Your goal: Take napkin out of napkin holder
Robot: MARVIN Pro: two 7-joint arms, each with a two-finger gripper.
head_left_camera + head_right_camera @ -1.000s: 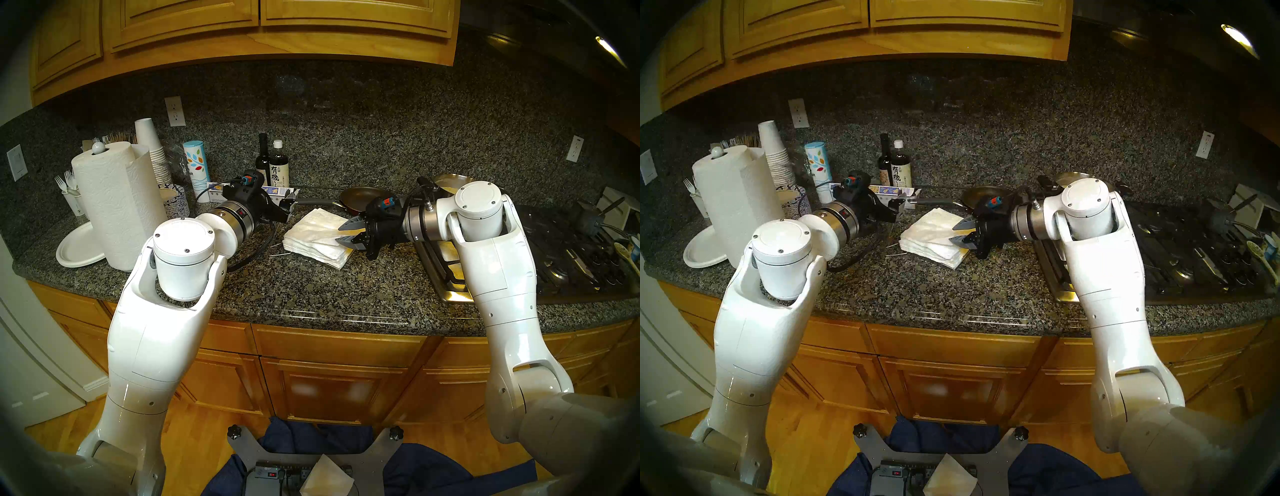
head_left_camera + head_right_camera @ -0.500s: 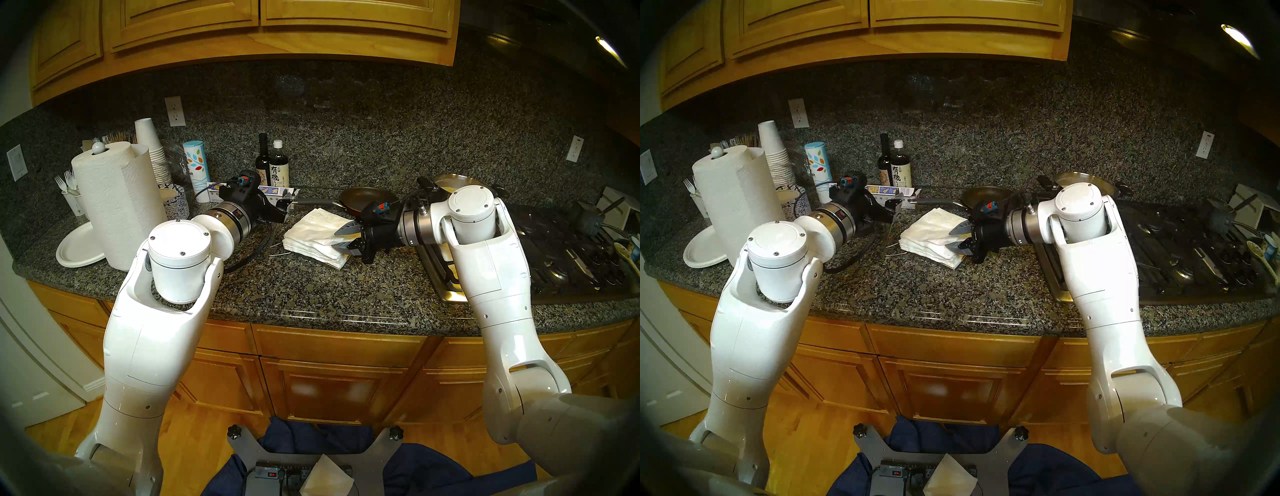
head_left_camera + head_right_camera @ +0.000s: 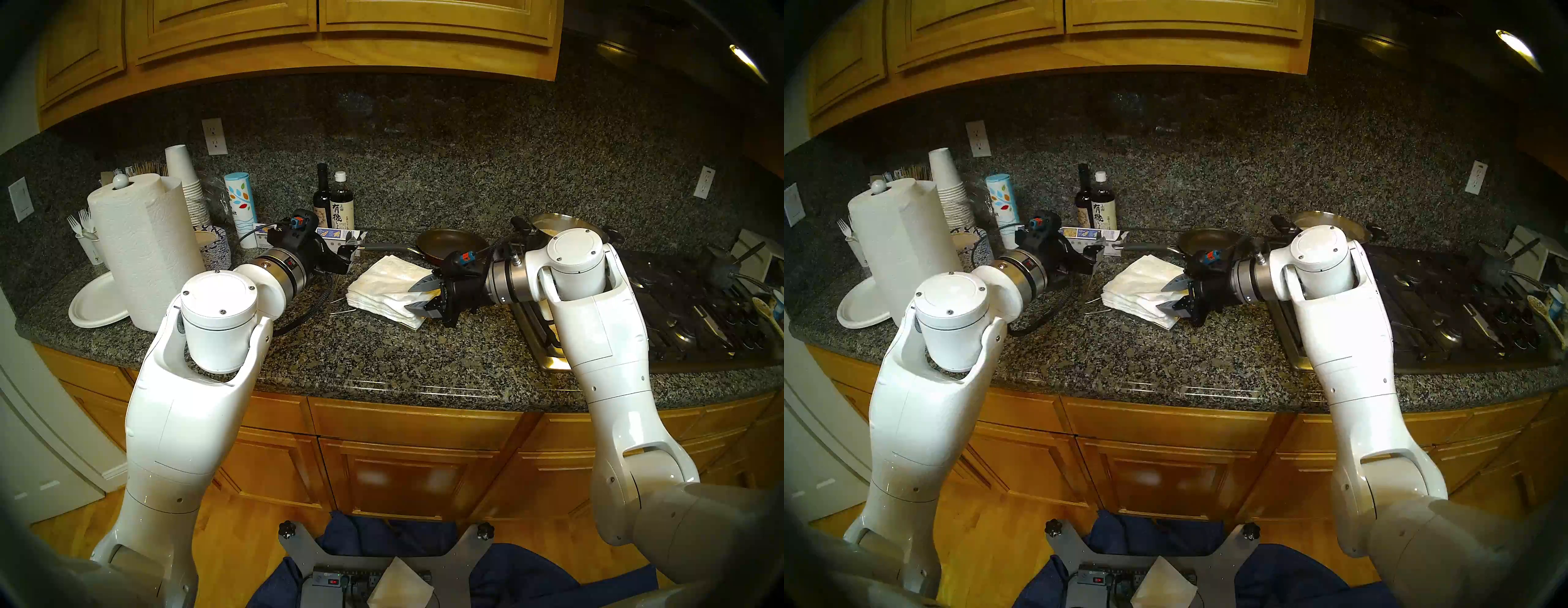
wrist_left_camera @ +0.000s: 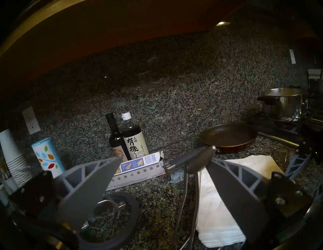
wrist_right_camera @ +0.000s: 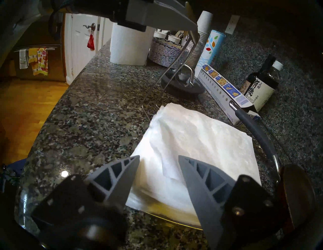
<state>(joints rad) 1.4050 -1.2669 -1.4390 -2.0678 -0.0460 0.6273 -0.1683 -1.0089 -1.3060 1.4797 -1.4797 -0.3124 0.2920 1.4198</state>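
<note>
A stack of white napkins (image 3: 386,276) lies on the napkin holder's flat base (image 5: 166,214) on the granite counter; it also shows in the right head view (image 3: 1144,276). The holder's thin wire arm is swung up off the stack. Its leaf-shaped tip (image 4: 201,159) leans on one finger of my open left gripper (image 4: 165,158), at the stack's far left (image 3: 350,254). My right gripper (image 3: 408,297) is partly open at the stack's near right edge. In its wrist view the top napkin (image 5: 192,136) lies between its fingers (image 5: 159,156).
A frying pan (image 3: 452,244) sits just behind the stack, its handle along the far edge. A long box (image 3: 331,233) and two dark bottles (image 3: 341,208) stand behind. A paper towel roll (image 3: 144,250) is at the left, the stove (image 3: 679,305) at the right.
My right gripper has moved left and slightly down, onto the stack's near right edge. My left arm has shifted slightly left, with the wire arm still raised.
</note>
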